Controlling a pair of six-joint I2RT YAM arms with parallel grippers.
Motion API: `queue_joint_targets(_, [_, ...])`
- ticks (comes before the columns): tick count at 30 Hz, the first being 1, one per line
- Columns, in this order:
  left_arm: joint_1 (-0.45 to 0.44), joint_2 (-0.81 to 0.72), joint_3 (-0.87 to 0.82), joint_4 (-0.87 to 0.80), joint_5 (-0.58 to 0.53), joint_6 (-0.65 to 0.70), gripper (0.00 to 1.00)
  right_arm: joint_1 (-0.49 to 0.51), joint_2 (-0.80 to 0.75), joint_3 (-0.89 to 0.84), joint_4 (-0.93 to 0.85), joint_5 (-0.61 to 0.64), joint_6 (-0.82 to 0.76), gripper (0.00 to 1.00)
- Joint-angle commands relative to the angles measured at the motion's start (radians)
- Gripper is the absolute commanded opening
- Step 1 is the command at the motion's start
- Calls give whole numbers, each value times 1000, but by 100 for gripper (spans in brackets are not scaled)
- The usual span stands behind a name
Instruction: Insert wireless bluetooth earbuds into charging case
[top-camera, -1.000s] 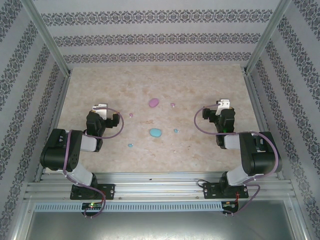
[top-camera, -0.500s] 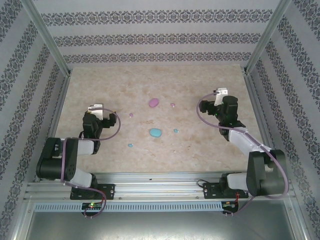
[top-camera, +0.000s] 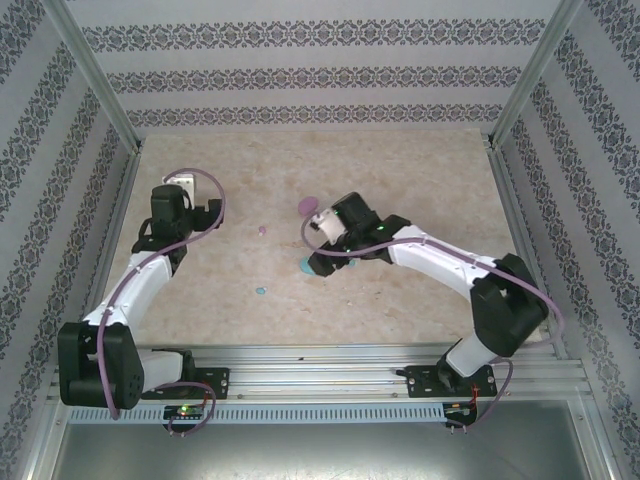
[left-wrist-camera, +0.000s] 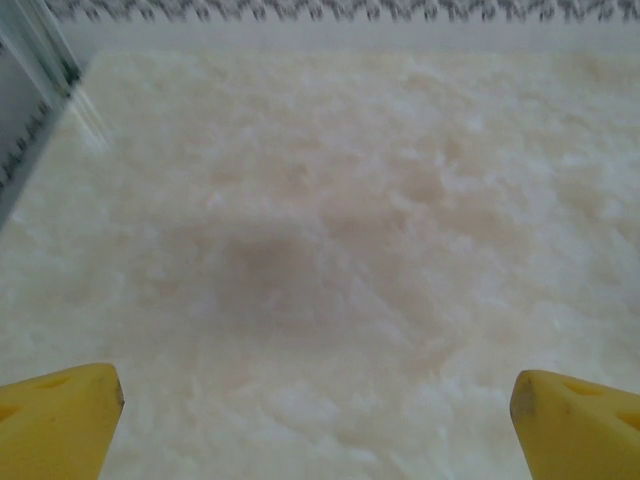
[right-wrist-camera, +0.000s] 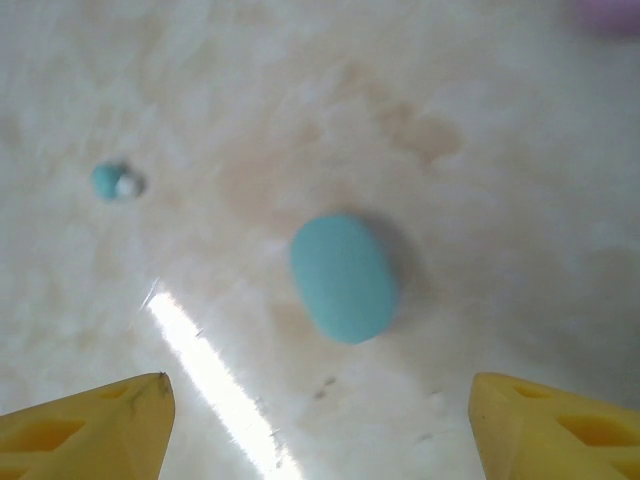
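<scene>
The small rounded cyan plastic earbud (right-wrist-camera: 112, 181) lies upper left in the right wrist view, apart from the cyan oval plastic charging case (right-wrist-camera: 343, 277) at frame centre. The right gripper (right-wrist-camera: 318, 395) hangs above that case, spread, pinching nothing. The left gripper (left-wrist-camera: 312, 390) is spread wide over the beige mottled table (left-wrist-camera: 330, 200).

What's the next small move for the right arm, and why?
Probably lower the right tool a little further toward the cyan case, keeping it centred. In the right wrist view the case lies on the table just ahead, roughly midway between the open jaws and untouched. A cyan earbud lies apart from it, so the descent looks unobstructed.
</scene>
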Motion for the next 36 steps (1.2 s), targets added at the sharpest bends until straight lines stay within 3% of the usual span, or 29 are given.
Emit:
queue_joint_targets(1, [12,44,84,-328,61,-81,100,-1,48,105,-154,3,1,77])
queue_joint_targets(6, [12,53,156,-419,225,-50,100,-1,102,200,-260,-7,-34,76])
queue_joint_targets(10, [11,10,69,-300,454,-58,100,1,118,172,-242,-24,-63,74])
queue_joint_targets(13, [3,6,19,-223,562,-112,95,4,157,197,-255,-30,-89,74])
queue_joint_targets(22, [-26,77,-11,-200,670,-154,84,44,307,294,-255,42,-138,78])
queue_joint_targets(36, [-29,109,-49,-118,763,-171,83,46,444,420,-312,42,-261,83])
